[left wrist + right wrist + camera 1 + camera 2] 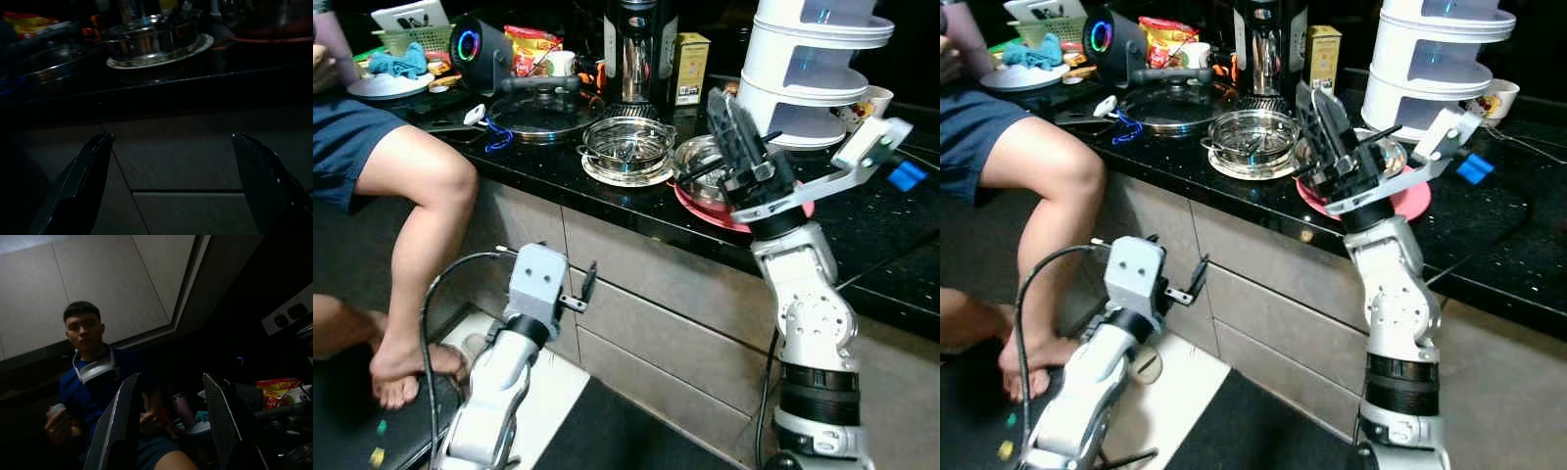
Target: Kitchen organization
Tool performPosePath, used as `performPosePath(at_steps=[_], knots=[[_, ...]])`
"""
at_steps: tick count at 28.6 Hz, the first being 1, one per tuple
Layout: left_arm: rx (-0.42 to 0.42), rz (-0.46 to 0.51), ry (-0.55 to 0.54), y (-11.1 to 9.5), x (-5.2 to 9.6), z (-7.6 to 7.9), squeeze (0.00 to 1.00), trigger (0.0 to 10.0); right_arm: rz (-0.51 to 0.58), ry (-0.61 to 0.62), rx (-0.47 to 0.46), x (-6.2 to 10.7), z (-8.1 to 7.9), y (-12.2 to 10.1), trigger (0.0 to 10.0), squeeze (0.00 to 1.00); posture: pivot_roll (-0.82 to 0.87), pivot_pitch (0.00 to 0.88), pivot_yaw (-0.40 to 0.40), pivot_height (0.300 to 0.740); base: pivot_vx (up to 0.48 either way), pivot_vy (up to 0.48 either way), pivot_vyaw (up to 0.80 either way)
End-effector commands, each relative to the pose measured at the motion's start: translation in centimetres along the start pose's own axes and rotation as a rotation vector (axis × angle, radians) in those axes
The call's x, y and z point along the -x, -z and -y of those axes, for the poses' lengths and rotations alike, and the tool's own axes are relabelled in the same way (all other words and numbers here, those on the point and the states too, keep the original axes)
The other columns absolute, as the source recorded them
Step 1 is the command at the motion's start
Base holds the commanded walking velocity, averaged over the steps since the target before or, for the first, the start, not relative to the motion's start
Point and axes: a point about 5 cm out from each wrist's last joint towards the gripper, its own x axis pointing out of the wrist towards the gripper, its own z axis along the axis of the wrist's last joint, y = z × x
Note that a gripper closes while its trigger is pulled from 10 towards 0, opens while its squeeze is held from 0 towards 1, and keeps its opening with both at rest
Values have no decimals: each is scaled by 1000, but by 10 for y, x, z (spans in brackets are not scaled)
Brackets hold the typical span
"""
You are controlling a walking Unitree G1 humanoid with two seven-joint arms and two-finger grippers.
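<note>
The right end effector (732,132) is raised above the front edge of the black worktop (636,211), its two long black fingers (120,423) spread apart with nothing between them, tilted up and back over a steel bowl (697,164) that sits on a red plate (705,208); whether a finger touches the bowl's rim cannot be told from the head views. Just beside the bowl stands a steel strainer bowl on a white plate (628,149), then a glass pot lid (540,113) with a black handle, a round speaker with a lit ring (470,44), a red snack packet (530,47), a tall chrome appliance (634,54), a yellow box (690,67), and at the right a white tiered container (813,69), its top cut off by the frame. The left end effector (587,284) hangs low in front of the grey drawer fronts (636,313), fingers (78,181) held wide apart and empty. The left wrist view is very dark, yet it makes out the strainer bowl on its plate above the worktop's edge. The right wrist view looks past its fingers at a person in a blue shirt (93,391) with a VR headset round the neck; the head views show this person's bare leg (416,235) and foot on the floor.
</note>
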Motion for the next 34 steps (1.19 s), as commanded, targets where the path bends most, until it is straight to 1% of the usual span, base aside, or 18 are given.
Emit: performPosePath(at_steps=[1,5,10,11,12,13,14,15,16,17,20,24,31,32,34], knots=[[-2,15,44,-2,2,6,0,10000,-2,31,26,-1,5,-5,10000,0,50,26,-12,740,349,0,0],[8,11,52,-1,2,8,0,10000,-3,56,44,-2,10,-12,10000,0,49,26,-12,740,347,0,0],[17,8,80,-1,2,10,0,10000,-14,82,62,-2,13,-14,10000,0,48,26,-10,740,345,0,0],[19,9,100,-1,3,12,0,10000,-26,103,78,-2,15,-14,10000,0,47,28,-9,740,315,0,0],[38,7,133,-1,3,15,0,10000,-50,122,95,-2,18,-14,10000,0,48,28,-9,740,0,0,0],[38,7,133,-1,3,15,0,10000,-50,122,95,-2,18,-14,10000,0,48,28,-9,740,0,0,0],[76,6,203,-1,6,22,0,10000,-70,148,110,-2,23,-14,10000,0,49,28,-10,740,0,0,-781],[89,6,242,-2,8,25,0,10000,-72,154,114,-3,24,-15,10000,0,49,28,-10,740,0,0,-781],[89,6,242,-2,8,25,0,10000,-72,154,114,-3,24,-15,10000,0,49,28,-10,740,0,0,-781],[106,-5,310,-1,12,31,0,10000,-70,157,122,-3,26,-17,10000,0,51,28,-10,740,0,0,-781],[109,-18,336,0,14,34,0,10000,-68,154,127,-3,26,-19,10000,0,51,28,-10,740,0,0,-781],[130,-29,391,0,17,39,0,10000,-56,125,131,-5,24,-27,10000,0,49,28,-9,740,0,0,-781],[141,-37,424,1,18,40,0,10000,-39,74,128,-8,17,-34,10000,0,45,25,-9,740,0,0,-783],[144,-41,434,2,18,41,0,10000,-46,64,149,-10,16,-34,10000,0,46,23,-9,740,0,0,0],[146,-42,437,2,18,41,0,10000,-52,62,160,-10,16,-34,10000,0,46,23,-9,740,0,0,0]])
